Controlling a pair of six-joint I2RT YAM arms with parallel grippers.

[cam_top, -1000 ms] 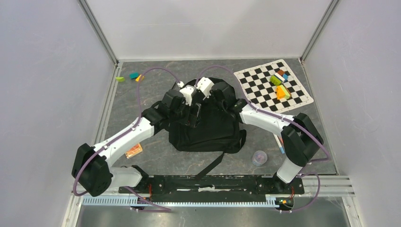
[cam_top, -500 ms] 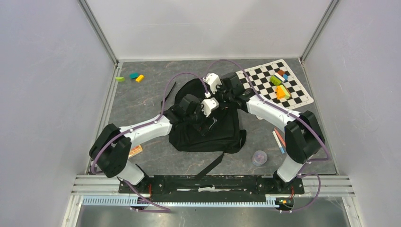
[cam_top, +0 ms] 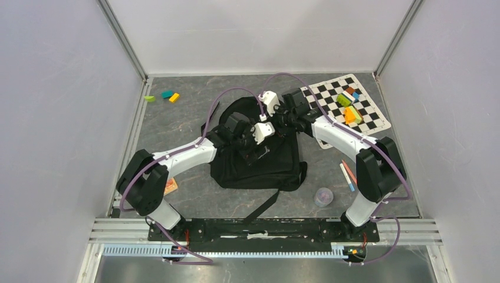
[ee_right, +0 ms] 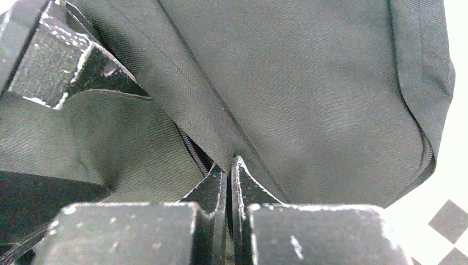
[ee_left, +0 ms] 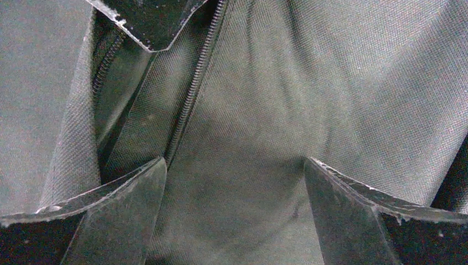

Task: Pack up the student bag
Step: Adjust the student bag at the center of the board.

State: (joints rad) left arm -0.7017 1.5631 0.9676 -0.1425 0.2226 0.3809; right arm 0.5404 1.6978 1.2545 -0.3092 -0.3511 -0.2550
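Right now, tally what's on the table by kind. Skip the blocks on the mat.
student bag: 1
checkered mat: 1
loose blocks, far left: 3
pens: 2
round container: 1
orange packet: 1
Total: 9

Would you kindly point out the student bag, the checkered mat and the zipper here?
student bag (cam_top: 259,168), top view, its front panel.
checkered mat (cam_top: 372,115), top view, bare squares by its right edge.
zipper (ee_left: 193,94), left wrist view, midway along its teeth.

no legible text or labels anywhere
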